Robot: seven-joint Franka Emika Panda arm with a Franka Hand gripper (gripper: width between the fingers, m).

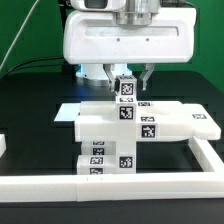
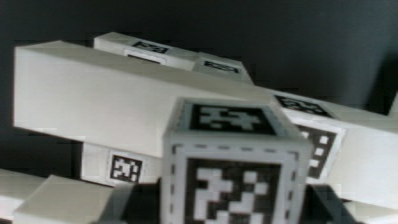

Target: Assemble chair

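The chair parts form a cluster of white tagged blocks (image 1: 140,125) in the middle of the black table, with a lower tagged stack (image 1: 100,160) in front. My gripper (image 1: 127,85) hangs from the big white body above the cluster. It is shut on a small upright white tagged post (image 1: 127,88) at the cluster's top; I cannot tell whether the post touches the blocks below. In the wrist view the post (image 2: 231,165) fills the foreground between the dark fingers (image 2: 146,205). The long tagged blocks (image 2: 107,95) lie behind it. My gripper (image 2: 228,208) sits at the frame's edge.
Long plain white border rails run along the front (image 1: 110,186) and the exterior view's right (image 1: 208,150). A thin flat white slab (image 1: 72,112) sticks out on the cluster's left side. A small white piece (image 1: 3,147) shows at the exterior view's left edge.
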